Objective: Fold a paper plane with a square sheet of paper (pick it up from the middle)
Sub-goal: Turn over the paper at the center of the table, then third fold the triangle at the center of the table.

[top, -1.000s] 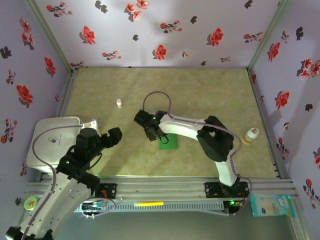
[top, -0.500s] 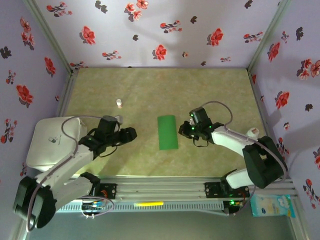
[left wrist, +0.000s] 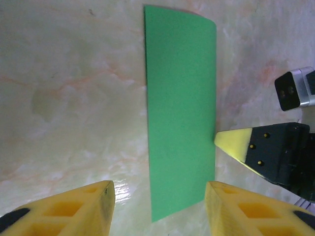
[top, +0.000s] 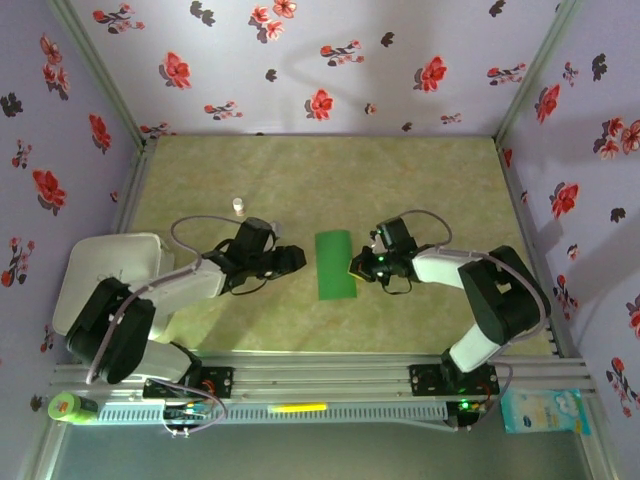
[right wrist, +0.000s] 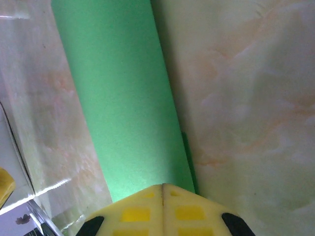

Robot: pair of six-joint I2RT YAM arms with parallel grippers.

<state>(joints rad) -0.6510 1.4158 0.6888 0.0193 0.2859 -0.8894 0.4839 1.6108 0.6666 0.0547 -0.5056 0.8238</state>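
Note:
The square sheet of paper (top: 335,265) lies flat mid-table as a bright-green folded rectangle, long side running away from me. Just left of it my left gripper (top: 296,262) stands open and low. In the left wrist view the paper (left wrist: 181,108) reaches between that gripper's (left wrist: 160,196) yellow fingers without touching them. My right gripper (top: 356,268) is shut, its tip at the paper's right edge. The right wrist view shows the closed tips (right wrist: 163,189) over the near edge of the paper (right wrist: 118,93), with nothing between them. The same tip (left wrist: 230,142) touches the paper's edge in the left wrist view.
A tiny white bottle (top: 238,206) stands behind the left arm. A yellow-capped bottle (top: 503,270) lies by the rail at the near left corner. A white box (top: 105,280) sits at the left edge, beside the left arm.
Both arms have swung in to the paper from either side. The right gripper has shut and the left has narrowed. The paper, earlier half hidden under the right arm, now lies in full view.

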